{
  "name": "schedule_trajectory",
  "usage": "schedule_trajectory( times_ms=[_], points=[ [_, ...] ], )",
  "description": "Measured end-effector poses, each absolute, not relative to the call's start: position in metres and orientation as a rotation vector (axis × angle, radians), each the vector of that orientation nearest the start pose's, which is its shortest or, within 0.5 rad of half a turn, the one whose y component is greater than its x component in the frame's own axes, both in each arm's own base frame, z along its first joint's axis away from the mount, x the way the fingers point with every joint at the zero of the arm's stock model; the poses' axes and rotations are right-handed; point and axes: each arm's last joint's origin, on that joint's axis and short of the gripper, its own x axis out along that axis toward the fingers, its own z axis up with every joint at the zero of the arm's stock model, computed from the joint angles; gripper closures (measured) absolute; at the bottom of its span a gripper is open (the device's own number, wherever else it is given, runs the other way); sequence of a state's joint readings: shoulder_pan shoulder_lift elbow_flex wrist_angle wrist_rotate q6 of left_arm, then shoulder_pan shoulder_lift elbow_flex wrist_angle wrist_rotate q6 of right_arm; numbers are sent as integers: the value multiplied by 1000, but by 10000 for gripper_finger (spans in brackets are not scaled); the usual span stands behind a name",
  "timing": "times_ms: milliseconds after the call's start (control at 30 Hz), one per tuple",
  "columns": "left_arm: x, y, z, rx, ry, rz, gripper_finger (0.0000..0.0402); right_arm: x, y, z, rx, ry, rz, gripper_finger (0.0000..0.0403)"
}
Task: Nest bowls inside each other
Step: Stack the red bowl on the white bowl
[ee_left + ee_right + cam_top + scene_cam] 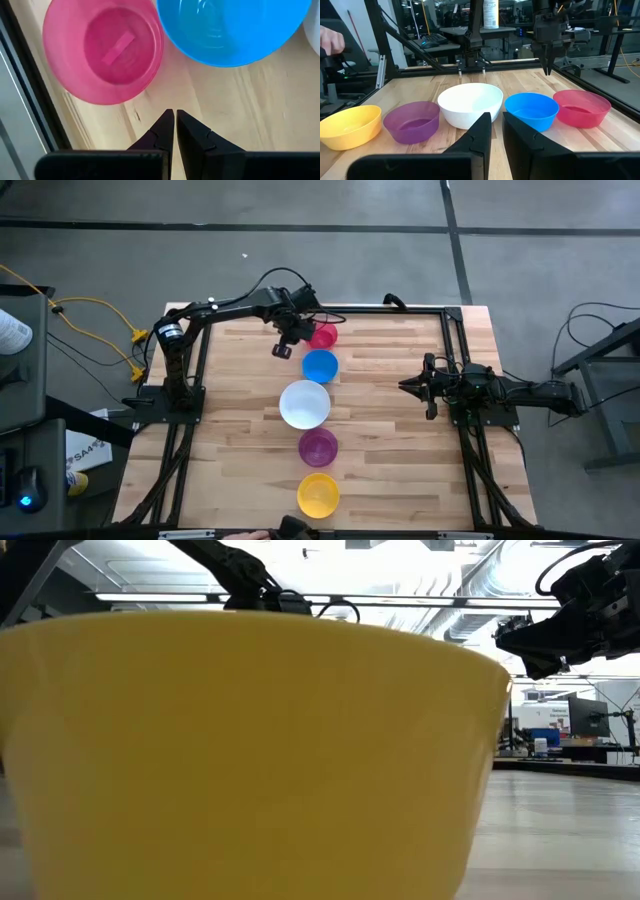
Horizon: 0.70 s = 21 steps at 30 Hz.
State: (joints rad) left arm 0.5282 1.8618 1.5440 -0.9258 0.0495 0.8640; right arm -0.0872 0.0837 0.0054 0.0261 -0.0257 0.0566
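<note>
Five bowls stand upright in a row down the table's middle, from far to near: pink-red (324, 335), blue (320, 365), the larger white one (305, 404), purple (318, 447), yellow (318, 494). My left gripper (175, 117) hangs shut above the wood just left of the pink-red bowl (102, 50) and the blue bowl (230, 30), pointing steeply down and touching neither. In the right wrist view my left gripper (547, 67) hangs clear above the table. My right gripper (496, 122) waits shut and level at the table's right side (420, 385), holding nothing.
A black frame rail (330, 308) runs along the far edge just behind the pink-red bowl. Bare wood (390, 430) lies on both sides of the row. The yellow bowl (250, 760) fills the low view. A person's hand (330, 37) shows beyond the table.
</note>
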Motion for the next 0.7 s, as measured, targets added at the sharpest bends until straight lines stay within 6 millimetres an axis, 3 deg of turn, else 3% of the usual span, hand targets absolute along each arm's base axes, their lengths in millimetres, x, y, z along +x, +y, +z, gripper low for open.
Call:
schedule_trajectory(
  times_ms=[267, 700],
  points=[
    [331, 191, 236, 444, 1261, -217, 382, 102, -8, 161, 60, 50, -63, 364],
    [336, 192, 233, 513, 1254, -214, 382, 102, -8, 161, 59, 50, -63, 364]
  ],
)
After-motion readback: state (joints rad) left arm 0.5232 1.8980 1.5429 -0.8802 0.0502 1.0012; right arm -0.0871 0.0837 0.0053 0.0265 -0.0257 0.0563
